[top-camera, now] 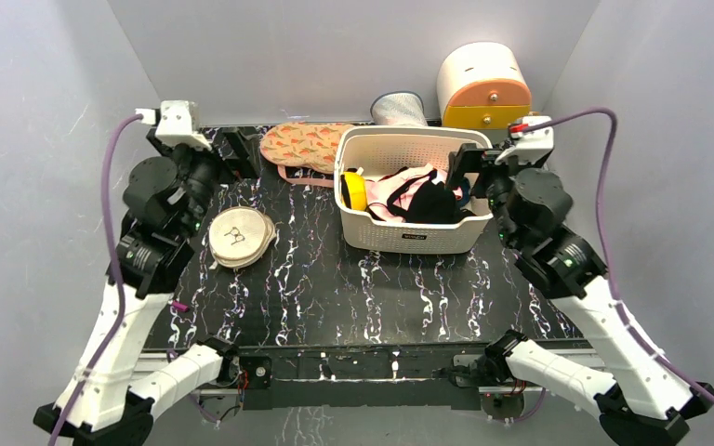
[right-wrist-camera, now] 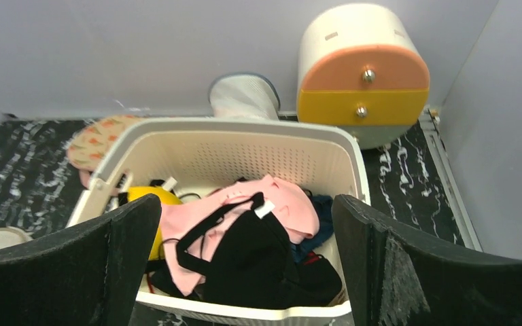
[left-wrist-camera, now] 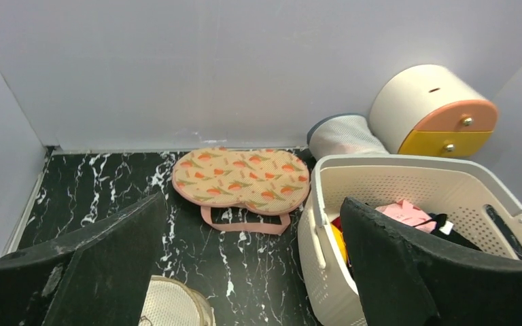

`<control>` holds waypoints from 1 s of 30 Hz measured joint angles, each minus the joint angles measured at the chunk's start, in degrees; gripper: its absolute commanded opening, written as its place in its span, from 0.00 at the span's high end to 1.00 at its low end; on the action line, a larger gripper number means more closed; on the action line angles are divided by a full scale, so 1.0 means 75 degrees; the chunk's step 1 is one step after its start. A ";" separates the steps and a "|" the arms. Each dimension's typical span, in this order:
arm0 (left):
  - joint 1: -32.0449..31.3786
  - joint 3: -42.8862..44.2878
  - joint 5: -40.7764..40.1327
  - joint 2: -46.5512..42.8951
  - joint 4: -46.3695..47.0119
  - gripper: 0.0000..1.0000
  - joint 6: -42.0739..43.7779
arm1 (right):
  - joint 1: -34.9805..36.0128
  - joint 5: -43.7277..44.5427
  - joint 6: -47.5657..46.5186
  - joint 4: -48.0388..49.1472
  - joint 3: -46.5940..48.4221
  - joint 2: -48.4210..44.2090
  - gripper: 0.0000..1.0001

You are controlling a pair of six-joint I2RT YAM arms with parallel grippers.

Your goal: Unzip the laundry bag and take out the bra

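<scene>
The laundry bag (top-camera: 302,146) lies flat at the back of the table, left of the basket; it is peach-pink with orange-red and green motifs and a pink strap loop (left-wrist-camera: 245,226) at its near edge. It also shows in the left wrist view (left-wrist-camera: 241,178) and partly in the right wrist view (right-wrist-camera: 98,139). It looks closed. The mustard-yellow bra is out of view. My left gripper (top-camera: 234,153) (left-wrist-camera: 251,204) is open and empty, raised just short of the bag. My right gripper (top-camera: 465,165) (right-wrist-camera: 246,200) is open and empty above the basket's right side.
A white perforated basket (top-camera: 409,237) holds black (right-wrist-camera: 265,258) and pink (right-wrist-camera: 285,204) garments and a bright-yellow round object (top-camera: 354,190). A round cream disc (top-camera: 239,234) lies at the left. A cream drum box with orange and yellow drawers (top-camera: 483,84) and a mesh cylinder (top-camera: 398,109) stand at the back.
</scene>
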 measured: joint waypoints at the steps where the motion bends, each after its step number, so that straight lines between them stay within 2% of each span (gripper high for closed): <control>1: 0.0058 -0.0012 0.0015 0.0125 0.0032 0.02 -0.0035 | -0.0111 -0.0003 0.0047 0.0038 -0.0152 0.0047 0.02; 11: 0.0901 -0.0082 0.0597 0.2305 0.0289 0.02 -0.0644 | -0.1253 -0.0414 0.0711 0.0431 -0.1547 0.0562 0.02; 16: 0.1553 -0.0082 0.1349 0.3736 0.0443 0.02 -0.1355 | -0.1702 -0.0953 0.1046 0.0615 -0.1900 0.0530 0.02; 22: 0.2550 0.0131 0.2620 0.5729 0.0752 0.02 -0.2614 | -0.2020 -0.2008 0.1221 0.0982 -0.2358 -0.0032 0.02; 30: 0.3386 0.1314 0.3654 0.8781 0.1259 0.02 -0.4182 | -0.2197 -0.2789 0.1384 0.1349 -0.2908 -0.1195 0.02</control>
